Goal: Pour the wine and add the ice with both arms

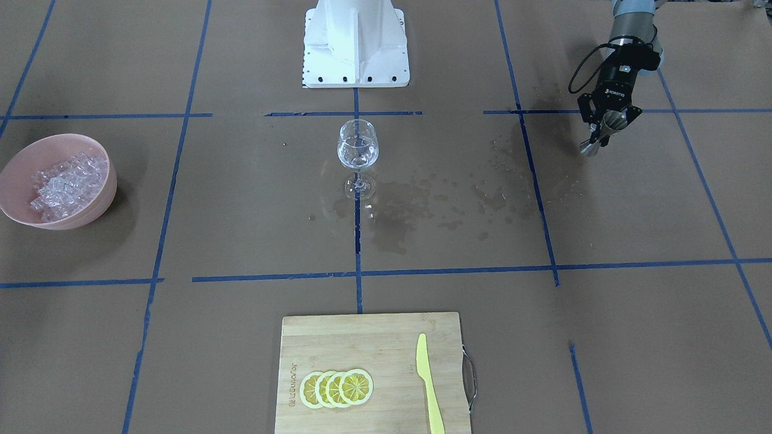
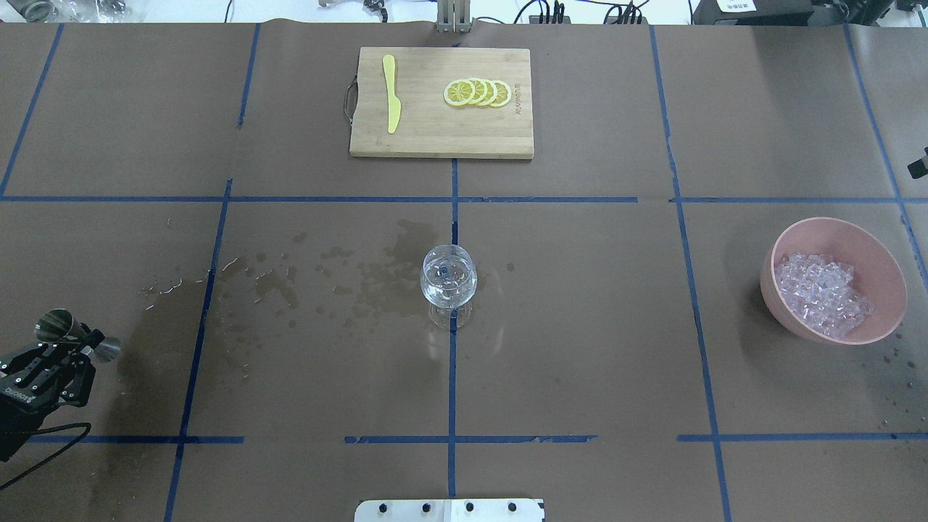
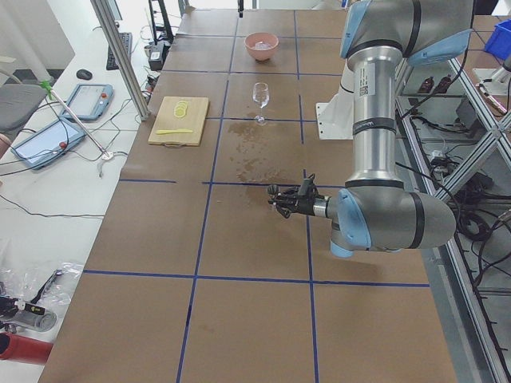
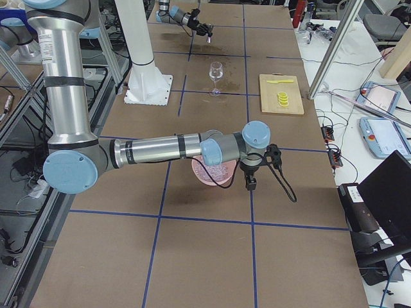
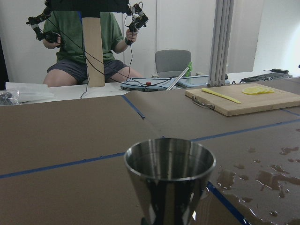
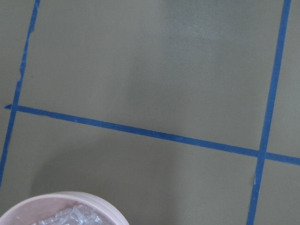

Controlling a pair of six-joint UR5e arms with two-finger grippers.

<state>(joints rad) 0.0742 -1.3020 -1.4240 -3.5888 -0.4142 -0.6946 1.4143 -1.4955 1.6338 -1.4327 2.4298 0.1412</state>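
A clear wine glass [image 1: 358, 144] stands at the table's middle [image 2: 449, 279], with a small amount of clear wine showing as glints. My left gripper [image 1: 608, 123] is far to the glass's side [image 2: 76, 341], shut on a steel jigger [image 2: 61, 328]. The left wrist view shows the jigger [image 5: 169, 173] empty inside. The ice [image 1: 63, 184] is heaped in a pink bowl [image 2: 834, 223] at the other side. My right gripper [image 4: 250, 181] hangs beside that bowl; it is open. Its wrist view shows mostly bare table, with the bowl's rim [image 6: 61, 199] and some ice.
A wooden cutting board [image 2: 435, 130] with lemon slices [image 2: 478, 92] and a yellow knife [image 2: 392, 101] lies at the far edge. Wet spill patches [image 2: 326, 279] run from the glass toward the left gripper. The white base block [image 1: 356, 48] is behind the glass.
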